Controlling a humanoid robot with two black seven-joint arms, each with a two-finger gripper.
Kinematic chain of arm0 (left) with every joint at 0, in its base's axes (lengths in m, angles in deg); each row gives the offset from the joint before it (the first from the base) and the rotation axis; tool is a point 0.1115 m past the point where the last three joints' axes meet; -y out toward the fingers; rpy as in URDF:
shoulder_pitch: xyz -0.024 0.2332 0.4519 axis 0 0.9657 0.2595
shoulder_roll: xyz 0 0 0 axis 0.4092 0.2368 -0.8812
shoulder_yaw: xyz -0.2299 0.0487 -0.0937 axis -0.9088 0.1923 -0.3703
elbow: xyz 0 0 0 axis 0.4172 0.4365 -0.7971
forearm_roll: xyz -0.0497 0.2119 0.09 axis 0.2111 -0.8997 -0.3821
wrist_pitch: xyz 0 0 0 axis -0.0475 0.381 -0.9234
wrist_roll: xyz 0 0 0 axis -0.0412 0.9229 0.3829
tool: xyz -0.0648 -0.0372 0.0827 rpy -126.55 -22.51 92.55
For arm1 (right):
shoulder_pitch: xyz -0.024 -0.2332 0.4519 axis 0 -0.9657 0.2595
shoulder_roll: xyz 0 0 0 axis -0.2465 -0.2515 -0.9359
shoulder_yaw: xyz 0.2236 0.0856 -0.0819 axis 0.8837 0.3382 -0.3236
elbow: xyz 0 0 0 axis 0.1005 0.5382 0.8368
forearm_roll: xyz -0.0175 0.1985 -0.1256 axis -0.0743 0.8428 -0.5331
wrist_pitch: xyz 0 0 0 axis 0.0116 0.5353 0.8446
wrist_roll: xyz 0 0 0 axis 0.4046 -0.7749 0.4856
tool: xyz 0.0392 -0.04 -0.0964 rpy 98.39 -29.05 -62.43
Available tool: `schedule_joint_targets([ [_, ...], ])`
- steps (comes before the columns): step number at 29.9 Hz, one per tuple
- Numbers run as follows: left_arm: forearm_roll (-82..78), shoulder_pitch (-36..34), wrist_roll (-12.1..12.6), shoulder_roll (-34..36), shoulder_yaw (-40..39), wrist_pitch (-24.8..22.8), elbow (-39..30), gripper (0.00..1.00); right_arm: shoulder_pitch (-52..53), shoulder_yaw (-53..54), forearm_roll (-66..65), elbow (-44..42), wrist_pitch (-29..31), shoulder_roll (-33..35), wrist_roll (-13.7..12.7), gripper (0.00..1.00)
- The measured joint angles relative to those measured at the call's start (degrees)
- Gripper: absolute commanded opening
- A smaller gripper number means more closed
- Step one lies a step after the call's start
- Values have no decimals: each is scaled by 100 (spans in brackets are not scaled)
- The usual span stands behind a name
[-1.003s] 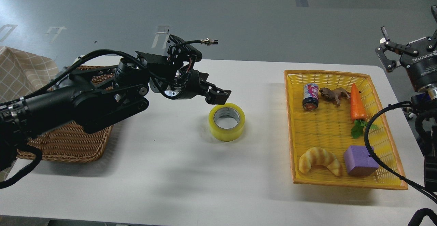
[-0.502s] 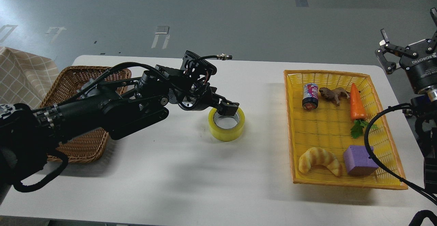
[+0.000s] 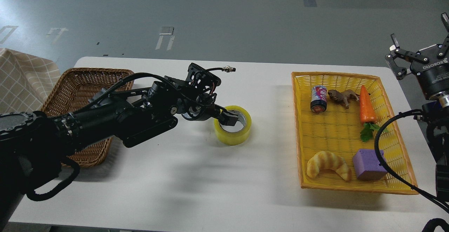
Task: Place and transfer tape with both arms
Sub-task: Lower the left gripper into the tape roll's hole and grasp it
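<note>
At the far left a brown wicker basket [image 3: 75, 95] sits on the white table [image 3: 182, 183]; the left arm crosses it and its left gripper [image 3: 227, 118] dips into the core of the tape [image 3: 233, 125], which lies flat near mid-table; the fingers look dark and bunched, so I cannot tell whether they grip the wall. Further right a yellow basket [image 3: 350, 186] holds a croissant [image 3: 328, 164]; beyond the table edge the right gripper [image 3: 419, 51] is raised with its fingers spread apart, holding nothing.
</note>
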Motion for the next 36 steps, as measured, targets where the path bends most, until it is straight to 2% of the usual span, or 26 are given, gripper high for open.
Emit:
schedule_joint_targets([
  [7, 9, 47, 51, -2, 40, 0, 85, 97, 0, 0, 0, 0, 0, 0, 0, 100],
  [15, -6, 116, 56, -9, 114, 0, 232, 72, -9, 0, 0, 0, 0, 0, 0, 100],
  [16, -7, 119, 56, -11, 135, 0, 259, 64, -13, 0, 0, 0, 0, 0, 0, 100],
  [17, -8, 122, 56, -11, 163, 0, 286, 50, -17, 0, 0, 0, 0, 0, 1, 100],
  [18, -7, 126, 54, -11, 190, 0, 302, 40, -19, 0, 0, 0, 0, 0, 5, 100],
  [19, -7, 132, 50, -12, 207, 1, 307, 24, -20, 0, 0, 0, 0, 0, 7, 100],
  [20, -6, 143, 43, -12, 219, 3, 314, 16, -22, 1, 0, 0, 0, 0, 8, 100],
  [21, -3, 150, 37, -12, 228, 3, 318, 3, -24, 3, 0, 0, 0, -1, 9, 100],
  [22, -1, 154, 29, -12, 231, 4, 319, 0, -25, 5, 0, 0, 0, -1, 9, 100],
  [36, -52, -56, -240, -87, 226, -6, 245, 0, -42, 9, 2, 1, 0, -1, 26, 100],
])
